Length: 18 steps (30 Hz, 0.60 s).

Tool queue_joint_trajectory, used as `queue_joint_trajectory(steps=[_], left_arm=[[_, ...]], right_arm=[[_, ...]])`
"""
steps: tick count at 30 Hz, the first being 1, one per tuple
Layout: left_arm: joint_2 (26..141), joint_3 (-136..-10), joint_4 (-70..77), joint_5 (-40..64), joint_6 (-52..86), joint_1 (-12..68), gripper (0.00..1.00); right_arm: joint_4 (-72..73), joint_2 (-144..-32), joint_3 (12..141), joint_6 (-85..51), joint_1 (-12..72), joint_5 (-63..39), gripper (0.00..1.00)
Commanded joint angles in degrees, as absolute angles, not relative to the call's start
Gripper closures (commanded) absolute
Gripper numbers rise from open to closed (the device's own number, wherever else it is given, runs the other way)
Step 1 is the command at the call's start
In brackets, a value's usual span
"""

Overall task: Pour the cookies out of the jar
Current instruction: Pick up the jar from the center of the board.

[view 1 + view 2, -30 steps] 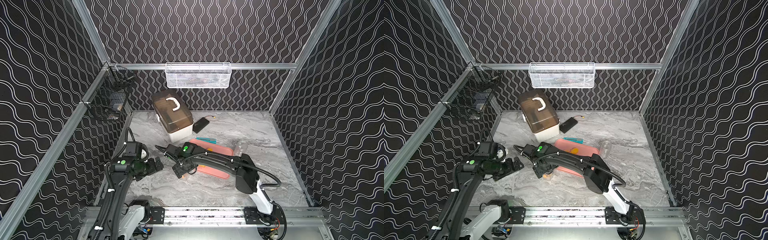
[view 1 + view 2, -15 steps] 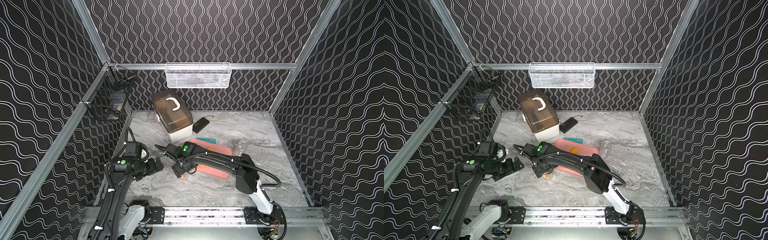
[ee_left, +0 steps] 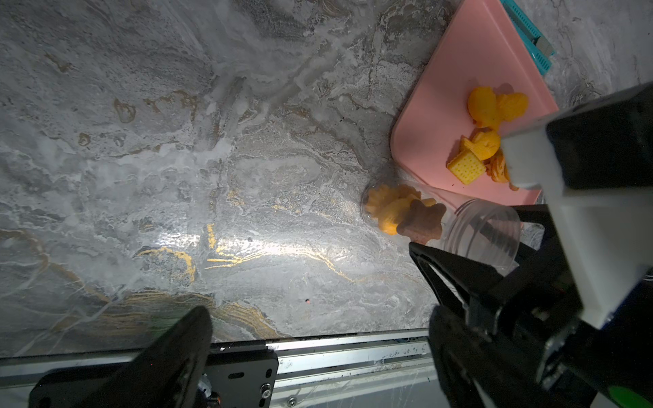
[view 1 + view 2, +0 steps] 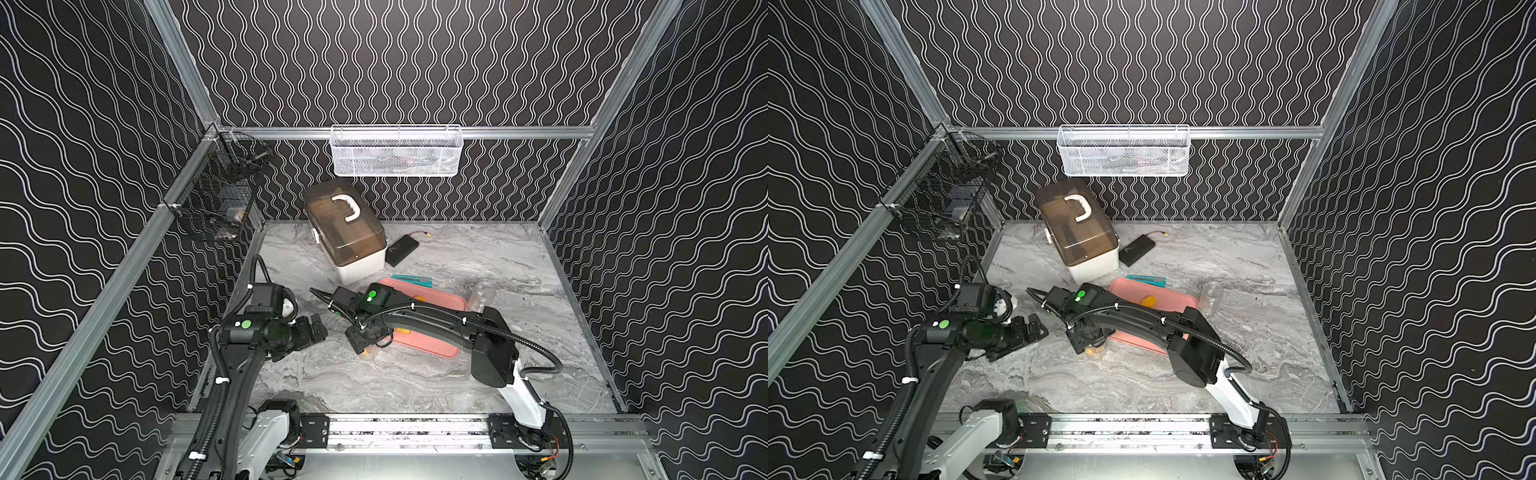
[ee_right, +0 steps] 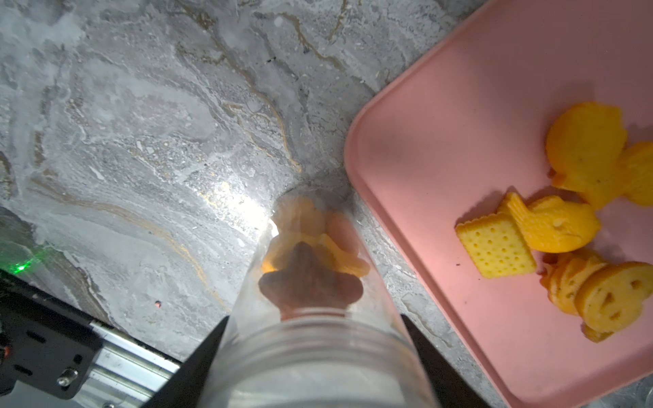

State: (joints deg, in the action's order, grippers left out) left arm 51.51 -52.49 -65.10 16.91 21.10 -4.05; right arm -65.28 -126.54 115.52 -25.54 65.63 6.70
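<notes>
Right gripper (image 5: 314, 318) clasped the clear jar (image 5: 311, 356), likely light and slick, near its mouth, cookies (image 5: 307, 279) loose inside; left gripper (image 4: 316, 331) gaped.

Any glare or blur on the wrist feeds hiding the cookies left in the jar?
Right wrist view: the jar rim nearest the lens is badly out of focus, but the cookies inside read through it; a glare patch sits on the table beside the jar's base. Left wrist view: a bright streak on the table, cookies clear. Both top views: evenly lit.

Cookies (image 5: 307, 279) lie in jar (image 5: 318, 353) and on tray (image 5: 441, 141).
</notes>
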Motion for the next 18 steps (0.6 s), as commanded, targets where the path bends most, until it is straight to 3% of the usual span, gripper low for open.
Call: queue_joint_trajectory(steps=[1, 18], left_arm=[[51.59, -52.83, -64.76, 17.4, 20.13, -4.21, 0.01], [51.94, -53.17, -64.64, 18.47, 20.18, -4.13, 0.01]], right_arm=[[-65.47, -125.63, 115.32, -26.37, 65.57, 6.4, 0.31], [-65.12, -121.92, 113.37, -27.76, 65.17, 5.18, 0.35]])
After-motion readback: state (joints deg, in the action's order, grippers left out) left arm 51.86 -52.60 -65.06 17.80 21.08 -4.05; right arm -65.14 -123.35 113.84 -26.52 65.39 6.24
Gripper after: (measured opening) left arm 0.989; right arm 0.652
